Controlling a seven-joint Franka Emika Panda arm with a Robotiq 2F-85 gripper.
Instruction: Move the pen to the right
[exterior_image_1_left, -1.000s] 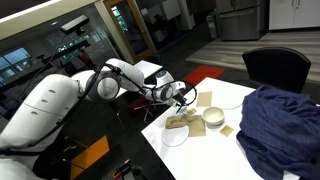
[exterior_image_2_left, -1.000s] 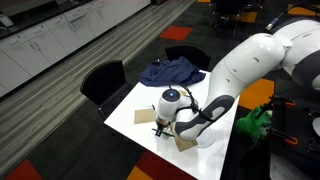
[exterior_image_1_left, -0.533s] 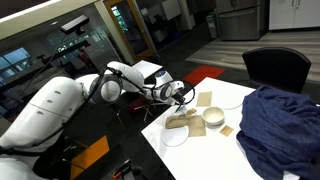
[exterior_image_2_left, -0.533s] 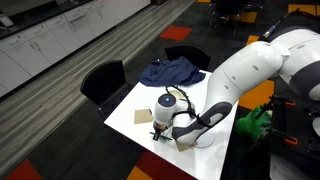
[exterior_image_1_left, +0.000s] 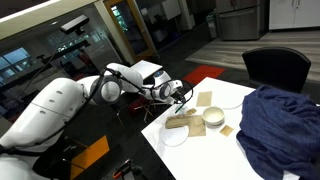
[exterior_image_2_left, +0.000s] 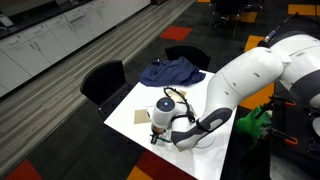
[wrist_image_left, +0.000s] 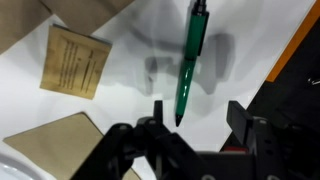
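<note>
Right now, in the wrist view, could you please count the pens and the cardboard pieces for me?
Pen: 1
Cardboard pieces: 4, three cut off by the frame
Total: 5

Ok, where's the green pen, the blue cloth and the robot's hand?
pen (wrist_image_left: 189, 65): wrist view, middle of its green barrel.
blue cloth (exterior_image_1_left: 280, 120): in an exterior view, middle of the crumpled heap.
hand (wrist_image_left: 196, 108): wrist view, midway between its open fingertips.
</note>
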